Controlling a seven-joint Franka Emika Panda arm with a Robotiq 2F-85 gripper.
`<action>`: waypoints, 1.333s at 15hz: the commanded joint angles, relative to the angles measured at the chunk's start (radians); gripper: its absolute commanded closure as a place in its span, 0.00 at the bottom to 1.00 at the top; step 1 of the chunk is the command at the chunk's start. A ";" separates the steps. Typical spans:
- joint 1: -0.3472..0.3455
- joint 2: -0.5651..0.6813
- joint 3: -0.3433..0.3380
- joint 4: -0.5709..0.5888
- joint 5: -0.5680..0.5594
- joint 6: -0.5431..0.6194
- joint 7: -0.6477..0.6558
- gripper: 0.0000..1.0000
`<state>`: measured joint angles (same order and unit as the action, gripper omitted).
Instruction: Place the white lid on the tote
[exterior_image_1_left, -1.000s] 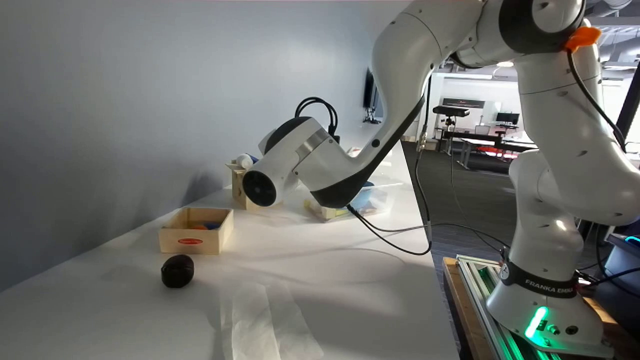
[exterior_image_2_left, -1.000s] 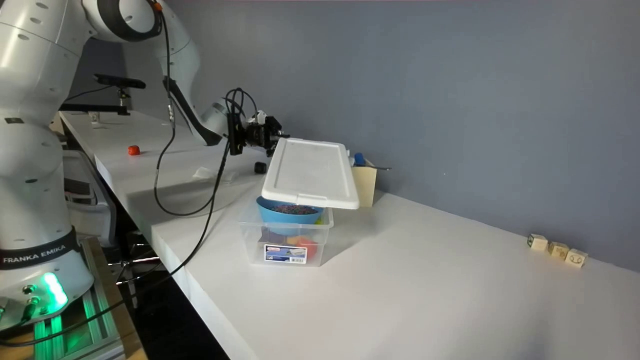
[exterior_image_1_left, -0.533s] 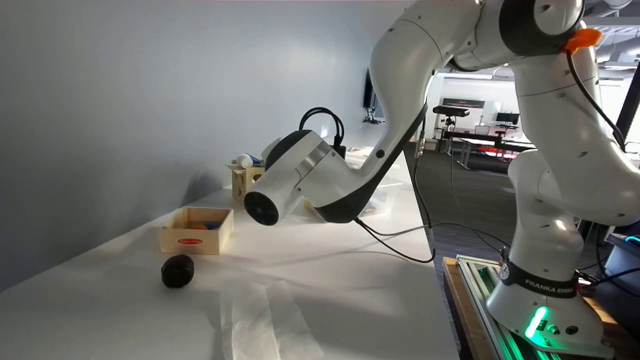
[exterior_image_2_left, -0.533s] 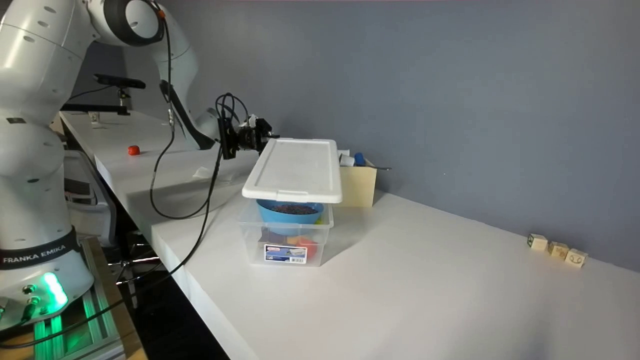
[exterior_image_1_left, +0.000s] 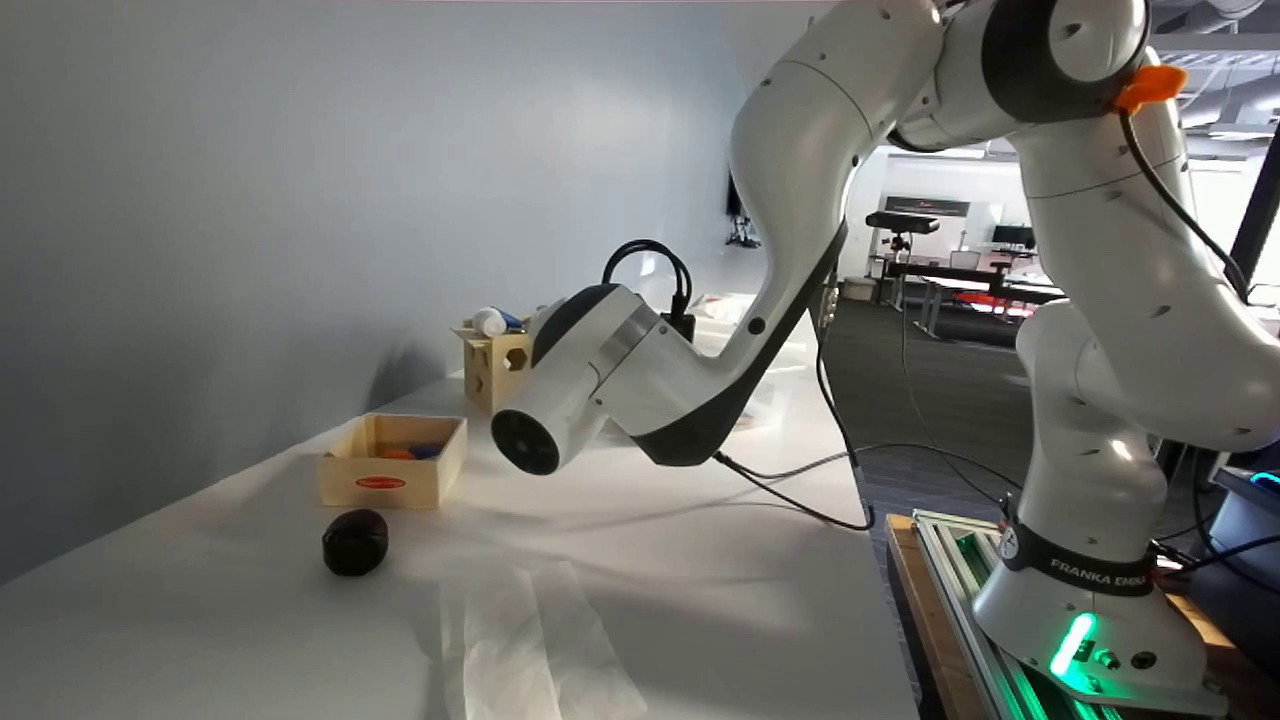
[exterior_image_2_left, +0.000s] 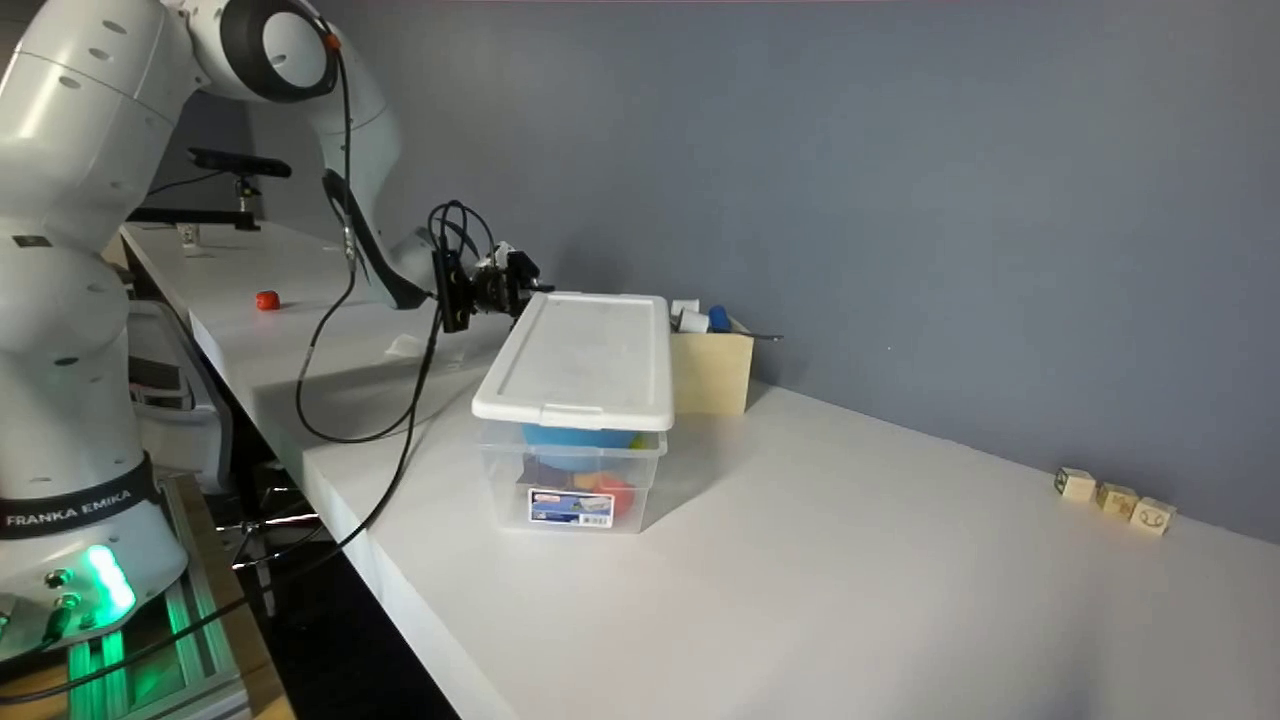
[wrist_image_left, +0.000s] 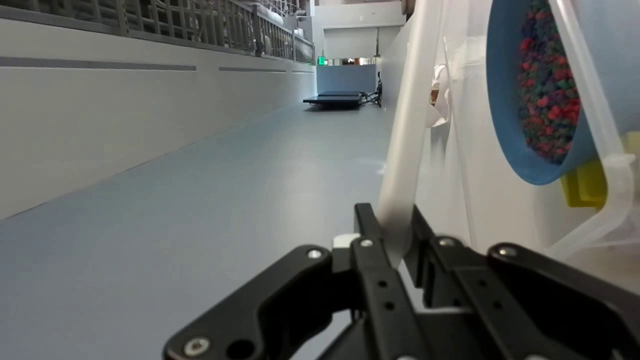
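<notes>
Letters (exterior_image_1_left: 1100, 573) on the black band (exterior_image_2_left: 80, 510) near the bottom of the robot (exterior_image_2_left: 70, 300) spell FRANKA EMIKA in both exterior views, well apart from the tub (exterior_image_2_left: 575, 453). On the front of the tub is a blue and white sticker (exterior_image_2_left: 570, 508), but its words are too small to read. A red spot (exterior_image_1_left: 381, 482) on a low wooden box (exterior_image_1_left: 420, 492), well away from the tub, is too tiny to read as well, and so are the dark marks (exterior_image_2_left: 1153, 517) on three little blocks (exterior_image_2_left: 1117, 501) far off to one side of the tub. The pincer (wrist_image_left: 394, 222) is holding the edge of the white lid (exterior_image_2_left: 580, 360) tight between its two black fingers (wrist_image_left: 367, 220). The lid is right over the tub, just above its rim, and the wrist view shows a gap between them. Half a second ago the lid was higher over the tub, and bits (wrist_image_left: 550, 95) in the blue bowl (wrist_image_left: 507, 125) that stands in the tub peeked out under it in an exterior view; now the lid hides them there. A full second ago the lid stuck out past one side of the tub and covered part of the tall box (exterior_image_2_left: 712, 372) near the tub; now more of that box shows. The pincer has come down with the lid.
</notes>
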<state>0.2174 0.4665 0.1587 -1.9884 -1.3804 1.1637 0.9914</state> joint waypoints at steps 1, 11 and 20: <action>-0.005 0.011 0.003 -0.012 0.005 -0.003 0.028 0.96; -0.007 0.052 0.001 -0.004 0.005 -0.003 0.059 0.96; -0.012 0.086 -0.001 -0.002 0.006 0.002 0.055 0.96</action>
<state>0.2112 0.5419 0.1570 -1.9880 -1.3805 1.1655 1.0343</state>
